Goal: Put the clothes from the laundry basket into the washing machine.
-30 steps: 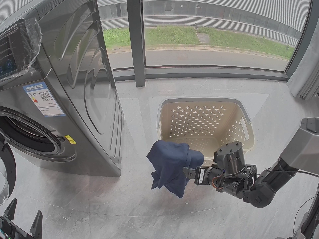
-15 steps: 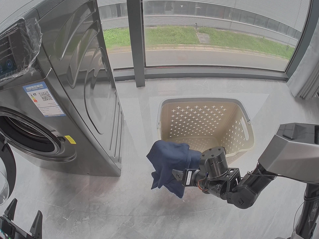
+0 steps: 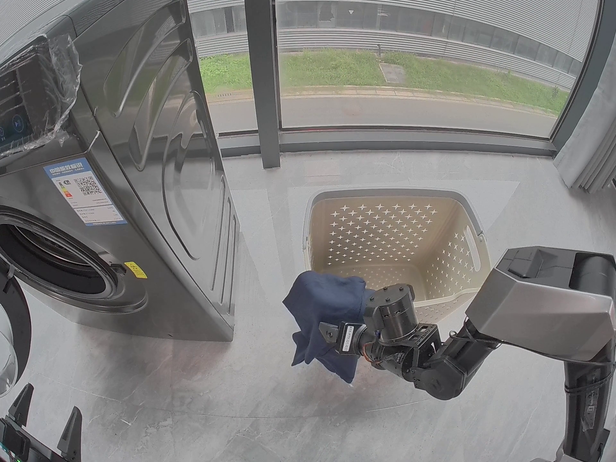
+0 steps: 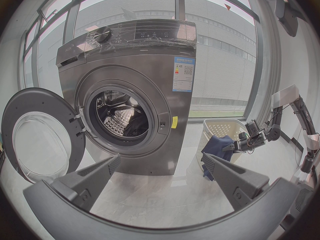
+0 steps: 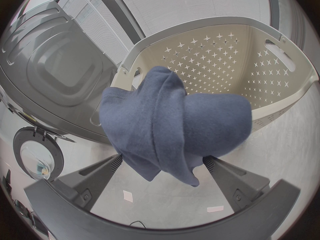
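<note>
One cloth (image 3: pixel 324 316) in play here: navy, soft and slightly fuzzy, a stitched hem showing, bunched into thick rounded folds. It's draped over the basket (image 3: pixel 391 195) at its near corner on the washer's side, and it hangs down the outside wall.

The basket is cream plastic, a rounded rectangle with a smooth paler rim, a slot handle cut in one end and small star-shaped holes punched across its walls.

Right pincer (image 5: pixel 161 160) is level with the cloth, just beside that corner. It is released, with the jaws spread wide. They are dark grey wedges with ribbed pads, one on each side of the cloth's lower folds. Whether the tips touch the fabric, I cannot tell.

Left pincer (image 4: pixel 160 156) sits well above the floor (image 3: pixel 224 405), well apart from the basket and facing the washer (image 3: pixel 167 162). It is released too, jaws wide.

The washer is a dark grey metal box with pressed, curved panels down its side. Crinkled clear film (image 3: pixel 45 91) is stretched over the control strip and knob. Its round door (image 4: pixel 40 134) is swung fully open, a thick dark ring around a domed glass bowl. The mouth shows a shiny steel drum (image 4: pixel 120 114), perforated, with a raised paddle. Something dark lies low inside; what it is, I cannot tell.

The floor is pale and glossy, stone-patterned. Basket and washer stand on it side by side, near a tall glass window (image 3: pixel 417 46) in a dark frame.
</note>
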You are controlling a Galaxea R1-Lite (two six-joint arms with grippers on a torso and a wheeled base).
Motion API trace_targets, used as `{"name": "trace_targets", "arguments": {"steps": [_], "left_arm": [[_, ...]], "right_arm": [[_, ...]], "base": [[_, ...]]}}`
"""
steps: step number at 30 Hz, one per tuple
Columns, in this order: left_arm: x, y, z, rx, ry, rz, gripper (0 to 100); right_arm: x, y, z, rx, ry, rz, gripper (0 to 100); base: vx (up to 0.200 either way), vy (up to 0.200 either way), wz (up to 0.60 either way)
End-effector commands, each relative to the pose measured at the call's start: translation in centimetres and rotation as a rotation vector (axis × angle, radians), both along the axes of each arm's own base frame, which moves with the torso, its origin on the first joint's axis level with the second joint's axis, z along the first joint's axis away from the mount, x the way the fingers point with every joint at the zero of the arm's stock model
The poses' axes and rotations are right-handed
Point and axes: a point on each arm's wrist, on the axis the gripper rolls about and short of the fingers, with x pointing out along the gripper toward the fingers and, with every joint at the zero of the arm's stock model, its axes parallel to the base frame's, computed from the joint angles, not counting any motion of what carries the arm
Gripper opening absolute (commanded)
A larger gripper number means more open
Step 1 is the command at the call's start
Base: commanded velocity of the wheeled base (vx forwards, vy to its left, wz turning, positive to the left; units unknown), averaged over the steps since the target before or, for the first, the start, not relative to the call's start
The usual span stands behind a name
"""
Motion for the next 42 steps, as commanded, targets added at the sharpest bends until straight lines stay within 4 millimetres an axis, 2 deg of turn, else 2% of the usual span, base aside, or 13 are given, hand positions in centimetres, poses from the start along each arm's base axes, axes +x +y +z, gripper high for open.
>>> {"name": "trace_targets", "arguments": {"steps": [1, 2, 3, 8, 13, 19, 20, 24, 25, 26, 30, 36, 42], "left_arm": [[0.0, 0.0, -0.4, -0.002, 0.005, 0.000, 100], [0.0, 0.0, -0.4, -0.002, 0.005, 0.000, 100], [0.0, 0.0, -0.4, -0.002, 0.005, 0.000, 100], [0.0, 0.0, -0.4, -0.003, 0.005, 0.000, 100], [0.0, 0.0, -0.4, -0.003, 0.005, 0.000, 100], [0.0, 0.0, -0.4, -0.003, 0.005, 0.000, 100], [0.0, 0.0, -0.4, -0.003, 0.005, 0.000, 100], [0.0, 0.0, -0.4, -0.002, 0.005, 0.000, 100], [0.0, 0.0, -0.4, -0.002, 0.005, 0.000, 100], [0.0, 0.0, -0.4, 0.000, 0.005, 0.000, 100], [0.0, 0.0, -0.4, 0.000, 0.005, 0.000, 100], [0.0, 0.0, -0.4, 0.000, 0.005, 0.000, 100], [0.0, 0.0, -0.4, 0.002, 0.005, 0.000, 100]], "right_arm": [[0.3, 0.3, -0.4, 0.003, 0.002, 0.000, 100], [0.5, 0.4, -0.5, 0.006, 0.000, -0.003, 100], [0.5, 0.4, -0.5, 0.006, 0.000, -0.003, 0], [0.4, 0.5, -0.3, 0.017, -0.013, 0.001, 0], [-0.7, 0.7, 1.0, 0.035, -0.035, 0.023, 0], [-4.7, -1.3, 6.3, 0.076, -0.080, 0.060, 0], [-4.8, -1.4, 6.5, 0.079, -0.084, 0.059, 0], [-9.1, -4.8, 12.9, 0.176, -0.196, 0.098, 0], [-9.1, -4.8, 12.9, 0.176, -0.196, 0.098, 0], [-10.5, -6.0, 14.8, 0.214, -0.237, 0.114, 0], [-13.6, -8.5, 18.8, 0.329, -0.334, 0.184, 0], [-15.9, -11.2, 22.3, 0.420, -0.482, 0.242, 0], [-16.9, -11.9, 23.2, 0.421, -0.637, 0.328, 0]], "base": [[0.000, 0.000, 0.00], [0.000, 0.000, 0.00], [0.000, 0.000, 0.00], [0.000, 0.000, 0.00], [0.000, 0.000, 0.00], [0.000, 0.000, 0.00], [0.000, 0.000, 0.00], [0.000, 0.000, 0.00], [0.000, 0.000, 0.00], [0.000, 0.000, 0.00], [0.000, 0.000, 0.00], [0.000, 0.000, 0.00], [0.000, 0.000, 0.00]]}}
